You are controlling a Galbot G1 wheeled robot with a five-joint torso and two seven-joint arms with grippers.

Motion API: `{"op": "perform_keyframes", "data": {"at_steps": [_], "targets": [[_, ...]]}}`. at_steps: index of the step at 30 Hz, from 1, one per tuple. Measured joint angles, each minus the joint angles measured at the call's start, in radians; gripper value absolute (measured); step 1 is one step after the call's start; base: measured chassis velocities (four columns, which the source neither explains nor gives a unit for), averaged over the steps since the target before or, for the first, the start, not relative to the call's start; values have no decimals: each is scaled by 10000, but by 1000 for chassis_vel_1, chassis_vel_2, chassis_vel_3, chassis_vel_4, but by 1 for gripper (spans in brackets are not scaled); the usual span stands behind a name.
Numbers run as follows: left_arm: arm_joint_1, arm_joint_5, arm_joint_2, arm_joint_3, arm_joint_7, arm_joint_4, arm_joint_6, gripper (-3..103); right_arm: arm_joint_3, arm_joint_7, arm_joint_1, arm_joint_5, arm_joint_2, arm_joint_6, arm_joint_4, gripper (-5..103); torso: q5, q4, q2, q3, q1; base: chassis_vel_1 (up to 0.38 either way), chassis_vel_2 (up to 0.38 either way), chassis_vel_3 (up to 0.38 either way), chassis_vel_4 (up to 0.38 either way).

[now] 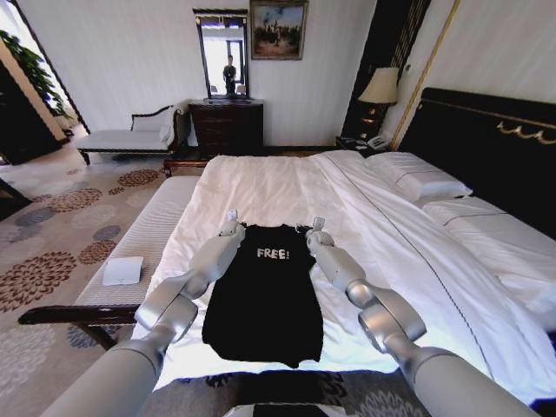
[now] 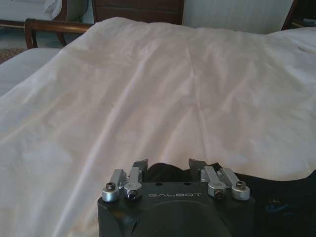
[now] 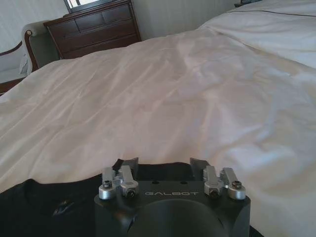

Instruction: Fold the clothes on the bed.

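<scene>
On the white duvet near the foot of the bed (image 1: 365, 217) lies the black T-shirt (image 1: 265, 300), flat, lettering up, its sleeves apparently already turned in so it reads as a long narrow panel with the collar end pointing toward the far side of the mattress. Both arms reach to that collar end: the left pincer (image 1: 232, 217) sits at one shoulder corner and the right pincer (image 1: 315, 225) at the other. By my reading, the step in hand is letting go of the top edge. In the left wrist view the left pincer (image 2: 169, 165) has its fingers spread apart with black cloth lying between them, no longer pinched; the right pincer (image 3: 163, 164) is likewise released over the dark fabric. The next move seems to call for both to draw back, open, to the shirt's sides without dragging the duvet. A pale striped bench (image 1: 148, 234) stands beside the bed.
</scene>
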Motion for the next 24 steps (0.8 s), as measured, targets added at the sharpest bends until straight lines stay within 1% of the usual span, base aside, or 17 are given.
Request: {"op": "perform_keyframes", "data": {"at_steps": [2,3,5,6,7,8,9,10,11,12,13,16,18,19,21,22,24], "targets": [[353,-508,516,376,-227,-944,5,63,-191,376,-582,583,-410,-337,1088,68,-2,-8,0,0,0,0,0,0,0],[353,-508,516,376,-227,-944,5,63,-191,376,-582,583,-410,-337,1088,68,-2,-8,0,0,0,0,0,0,0],[946,-949,1282,570,-395,-2184,1,74,-239,807,-1308,1045,-872,-522,2166,79,2,-4,0,0,1,0,0,0,0],[1400,-1162,1786,573,-471,-2994,-41,74,-155,987,-1792,1250,-1153,-623,2827,84,2,-2,-1,1,0,0,0,0,0],[1811,-1336,2186,519,-558,-3663,-91,80,58,1142,-2257,1419,-1418,-698,3468,90,3,2,0,0,0,0,0,0,0],[1811,-1336,2186,519,-558,-3663,-91,80,58,1142,-2257,1419,-1418,-698,3468,90,3,2,0,0,0,0,0,0,0],[2246,-1467,2551,449,-633,-4309,-141,85,315,1289,-2623,1561,-1654,-762,4017,95,3,2,0,0,-1,0,0,0,0],[2728,-1551,2887,348,-659,-4914,-213,90,662,1496,-3074,1773,-1939,-872,4740,95,-2,2,1,-2,-1,0,0,0,0],[2899,-1581,2998,304,-655,-5119,-238,94,778,1574,-3228,1845,-2039,-912,5001,98,-4,3,1,-1,-2,0,0,0,0],[3580,-1690,3404,85,-663,-5925,-327,96,1179,1808,-3857,2078,-2425,-1024,6068,98,-2,1,0,0,-2,0,0,0,0],[3580,-1690,3404,85,-663,-5925,-327,96,1179,1808,-3857,2078,-2425,-1024,6068,98,-2,1,0,0,-2,0,0,0,0],[4463,-1728,3885,-401,-646,-7132,-495,97,1689,2083,-4823,2251,-2954,-1104,7444,100,-6,-2,3,-3,-4,0,0,0,0],[4692,-1728,3997,-551,-645,-7465,-528,95,1823,2144,-5141,2300,-3051,-1139,7774,100,1,-3,2,-2,-3,0,0,0,0],[5259,-1731,4283,-933,-643,-8278,-584,94,2194,2202,-5846,2341,-3232,-1208,8482,100,4,-4,2,-2,-2,0,0,0,0],[5900,-1802,4640,-1356,-641,-9102,-627,93,2673,2211,-6602,2347,-3392,-1255,9234,100,-1,-6,3,-2,-2,0,0,0,0],[6633,-1861,5009,-1797,-588,-9841,-645,92,3094,2205,-7219,2347,-3484,-1291,9853,100,4,-5,2,-1,-2,0,0,0,0],[7089,-1862,5204,-2063,-530,-10218,-662,92,3350,2164,-7566,2337,-3534,-1304,10193,100,2,-3,2,-2,-2,0,0,0,0]]}}
